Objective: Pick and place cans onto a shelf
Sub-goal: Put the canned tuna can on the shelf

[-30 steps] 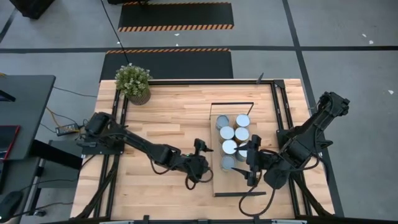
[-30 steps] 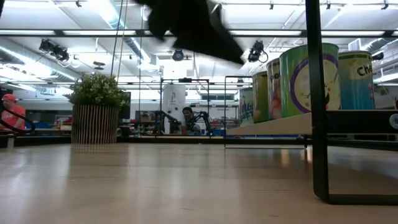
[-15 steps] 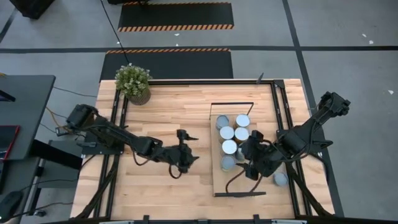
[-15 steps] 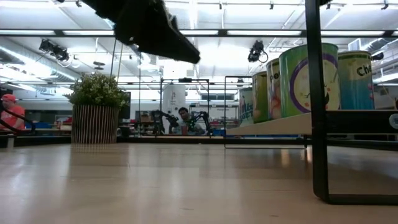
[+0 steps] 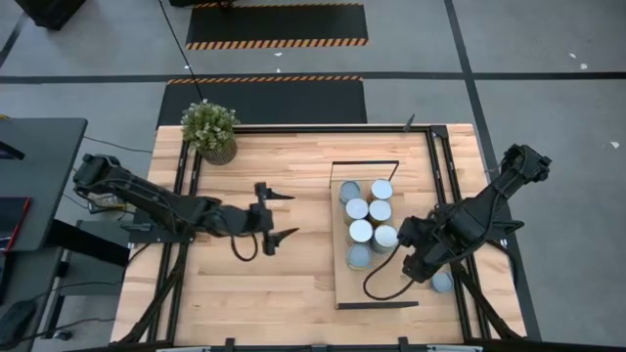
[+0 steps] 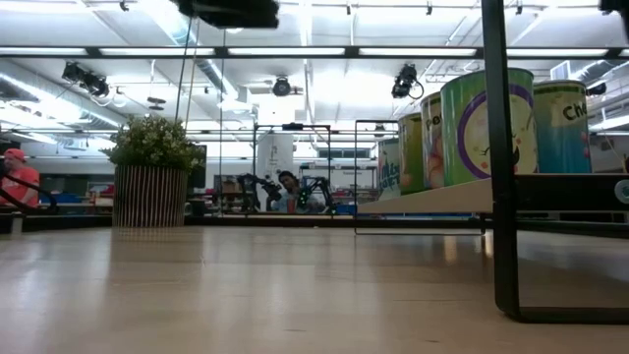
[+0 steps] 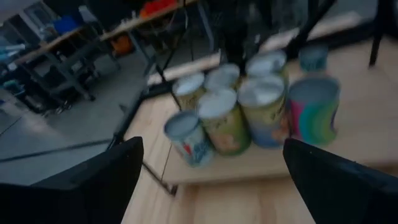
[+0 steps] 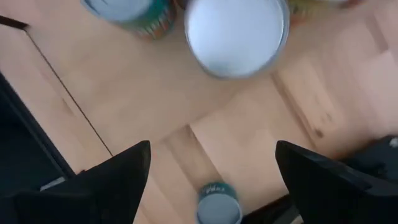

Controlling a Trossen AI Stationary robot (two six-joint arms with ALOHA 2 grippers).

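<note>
**Q:** Hand positions first: where are they, and what do they hold?

**A:** Left hand [image 5: 275, 214] hovers over the bare middle of the desk [image 5: 293, 284], fingers spread wide, holding nothing. Right hand [image 5: 412, 256] sits at the right edge of the shelf [image 5: 350, 288], beside the nearest cans; its wrist view shows both fingers [image 8: 106, 183] set wide apart, with nothing between them.

**Q:** How does the shelf lie, and where are the cans?

**A:** Its long axis runs from the desk's far side toward the near side, right of centre. Seven cans [image 5: 361, 231] stand upright on it in two rows, round tops facing up. An eighth can [image 5: 442, 282] stands off the shelf, on the desk by the right edge.

**Q:** What does each view add?

**A:** From above, only silver lids show. The low view shows the sides of the cans [image 6: 486, 123], green and teal, raised on the board above the desk, and a potted plant [image 6: 150, 182] at far left. The left wrist view [image 7: 221, 121] shows the cluster from the side.

**Q:** What changed from a second ago?

**A:** The left hand has pulled back from the shelf's left edge toward the desk's middle. The right hand has shifted rightward off the board, uncovering the eighth can.
</note>
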